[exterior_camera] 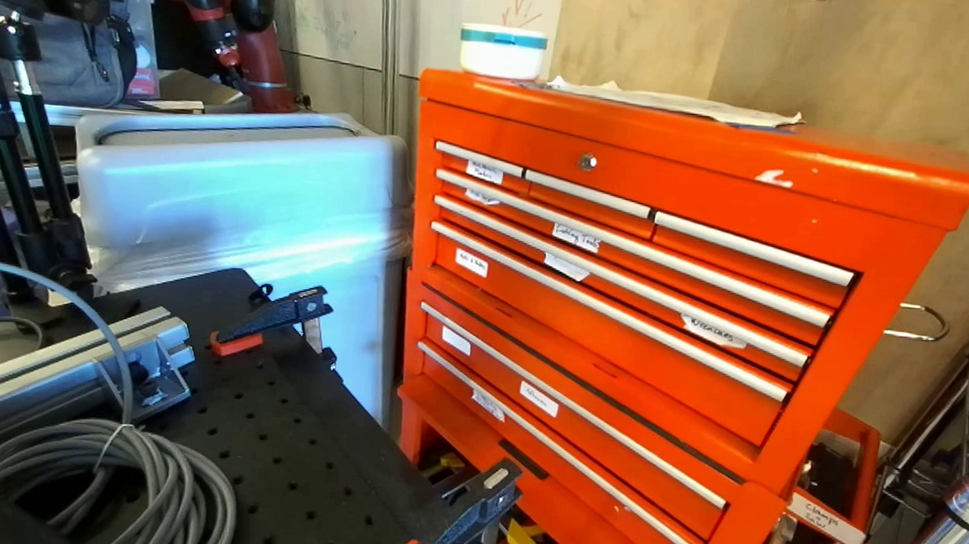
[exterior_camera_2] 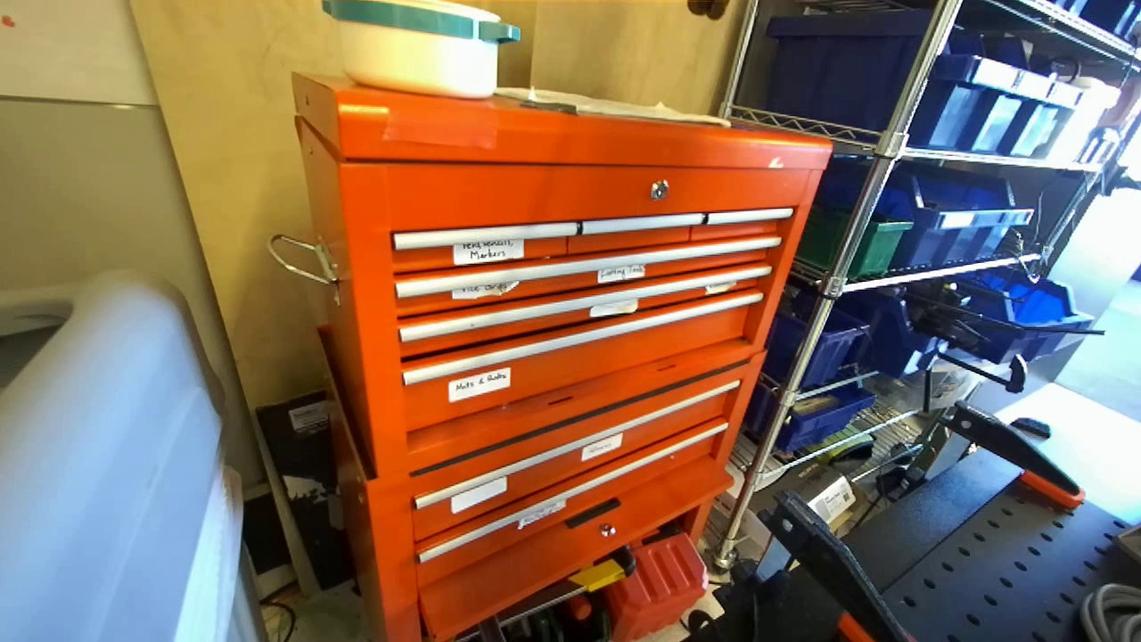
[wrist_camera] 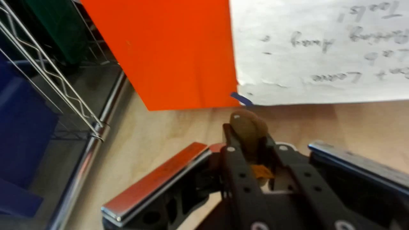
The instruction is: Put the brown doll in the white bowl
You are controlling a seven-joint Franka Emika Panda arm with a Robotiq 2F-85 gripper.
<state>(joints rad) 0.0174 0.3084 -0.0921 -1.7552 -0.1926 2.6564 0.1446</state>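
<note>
Gripping a small, lumpy, brown doll [wrist_camera: 248, 127] of soft-looking material, the black, two-fingered end effector [wrist_camera: 249, 138] appears in the wrist view with its fingers drawn narrow, one against each side of it. Beyond them lies the bench [wrist_camera: 172, 57], the flat orange metal top of a drawer chest [exterior_camera: 619, 272], backed by a pale plywood wall [wrist_camera: 179, 127]. In that view the doll overlaps the wall just past the bench's rear edge, near a corner of a white, handwritten paper sheet [wrist_camera: 310, 60]; the doll's height above the bench cannot be read. A round, straight-sided white bowl [exterior_camera: 503, 58] with a teal band near its rim stands upright on the bench in both exterior views, by the end edge farther from the silver wire shelving [exterior_camera_2: 835, 285]. Progress: the grasp appears complete, and the doll seems lifted off the bench; placement is not yet done. Judged from this state, there remain the travel toward that end edge, the lowering over the rim and the release. Neither exterior view shows the bowl's interior, so whether it lies open on top cannot be told.
</note>
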